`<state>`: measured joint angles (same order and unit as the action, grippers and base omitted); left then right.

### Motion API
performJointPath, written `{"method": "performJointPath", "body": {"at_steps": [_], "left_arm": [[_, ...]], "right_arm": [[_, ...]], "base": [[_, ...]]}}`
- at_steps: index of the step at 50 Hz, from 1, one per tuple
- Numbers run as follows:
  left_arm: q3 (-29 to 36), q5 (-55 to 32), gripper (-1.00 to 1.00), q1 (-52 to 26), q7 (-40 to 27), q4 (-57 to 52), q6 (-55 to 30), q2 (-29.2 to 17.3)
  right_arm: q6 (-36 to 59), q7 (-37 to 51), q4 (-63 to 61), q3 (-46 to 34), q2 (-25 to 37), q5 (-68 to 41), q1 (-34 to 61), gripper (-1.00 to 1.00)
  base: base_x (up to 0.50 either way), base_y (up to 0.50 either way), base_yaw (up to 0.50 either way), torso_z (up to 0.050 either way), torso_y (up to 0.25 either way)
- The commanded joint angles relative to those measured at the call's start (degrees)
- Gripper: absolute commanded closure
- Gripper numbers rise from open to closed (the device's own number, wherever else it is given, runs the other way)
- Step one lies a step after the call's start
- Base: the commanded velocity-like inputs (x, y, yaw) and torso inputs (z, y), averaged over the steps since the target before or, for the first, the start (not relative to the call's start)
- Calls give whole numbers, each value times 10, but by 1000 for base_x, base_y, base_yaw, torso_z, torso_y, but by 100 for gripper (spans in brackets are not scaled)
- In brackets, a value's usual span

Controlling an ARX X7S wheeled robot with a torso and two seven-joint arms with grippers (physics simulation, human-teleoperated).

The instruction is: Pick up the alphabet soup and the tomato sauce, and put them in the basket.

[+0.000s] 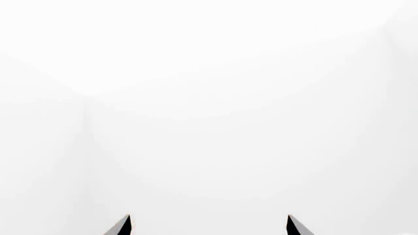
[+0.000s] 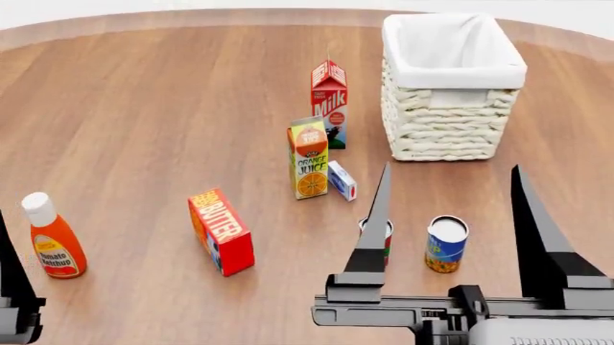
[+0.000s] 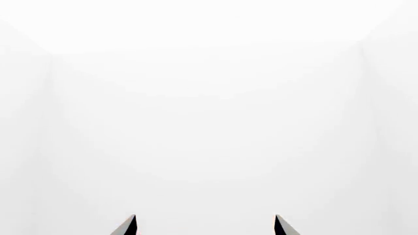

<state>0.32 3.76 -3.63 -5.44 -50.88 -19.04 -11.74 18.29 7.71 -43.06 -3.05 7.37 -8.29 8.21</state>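
In the head view the alphabet soup (image 2: 446, 245), a blue and yellow can, stands upright on the wooden table. Just left of it stands the tomato sauce (image 2: 389, 246), mostly hidden behind one finger of my right gripper. The whitish wicker basket (image 2: 443, 133) with white lining stands behind them at the far right. My right gripper (image 2: 451, 167) is open and empty, raised near the camera in front of the cans. My left gripper shows only as a dark finger (image 2: 8, 273) at the left edge. Both wrist views show spread fingertips, left (image 1: 209, 219) and right (image 3: 205, 219), against blank white.
A milk carton (image 2: 329, 100), an orange juice carton (image 2: 309, 159) and a small blue-white box (image 2: 341, 180) stand left of the basket. A red butter box (image 2: 221, 231) lies mid-table. An orange ketchup bottle (image 2: 53, 243) stands at the near left.
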Motion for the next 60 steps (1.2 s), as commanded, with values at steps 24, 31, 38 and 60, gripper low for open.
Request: {"method": "performJointPath", "body": {"at_steps": [24,31,38,60], "left_arm": [[18,-10,-100,-2,-8,-9,2,-9],[23,-10,-100,-5,-9,-12,-4,-11],[24,-12,-100,-2,-12,-7,2,-14],[30,-17,-100,-3,-18,-10,0,-20]], "right_arm": [[-16,16,7,-14,19,-22,-10,-100],[-19,20,9,-14,22,-26,-11,-100],[4,29,1,-22,29,-18,1,-100],[-28,34,12,-33,40,-16,-14,-100]], "base": [[0,-135,0,14,0],[0,-239,0,0,0],[0,-24,0,0,0],[289,0,0,0,0]]}}
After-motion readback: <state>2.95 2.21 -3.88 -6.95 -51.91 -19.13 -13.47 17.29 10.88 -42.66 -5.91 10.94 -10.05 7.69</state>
